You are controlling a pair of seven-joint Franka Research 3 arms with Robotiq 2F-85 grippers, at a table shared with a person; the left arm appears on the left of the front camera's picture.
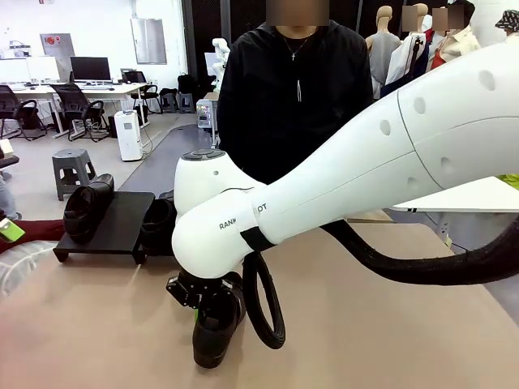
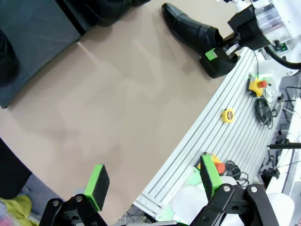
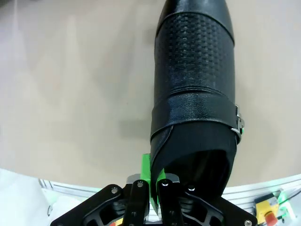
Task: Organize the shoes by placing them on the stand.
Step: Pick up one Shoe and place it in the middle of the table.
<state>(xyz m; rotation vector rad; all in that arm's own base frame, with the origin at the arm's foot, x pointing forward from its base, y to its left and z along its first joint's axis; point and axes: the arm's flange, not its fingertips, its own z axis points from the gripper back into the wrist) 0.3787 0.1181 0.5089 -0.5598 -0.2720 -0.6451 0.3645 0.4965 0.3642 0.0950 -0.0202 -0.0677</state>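
Note:
My right gripper [image 1: 209, 298] is shut on the heel rim of a glossy black shoe [image 1: 217, 331], near the table's front edge. In the right wrist view the green pads [image 3: 146, 173] pinch the collar of that shoe [image 3: 195, 89], whose toe points away. The left wrist view shows the same shoe [image 2: 190, 32] low over the table, held by the right gripper [image 2: 220, 51]. My left gripper [image 2: 153, 181] is open above the tabletop with nothing between its pads. The black stand [image 1: 122, 220] sits at the far left with one shoe [image 1: 87, 211] on it. Another shoe [image 1: 158, 225] lies just right of that panel, partly hidden by my arm.
A person in black [image 1: 284, 89] stands at the far side. The right arm's black cable loop [image 1: 268, 312] hangs beside the held shoe. Past the table edge, a slotted rail [image 2: 235, 141] carries a yellow tape measure [image 2: 228, 115] and a stop button [image 2: 257, 84].

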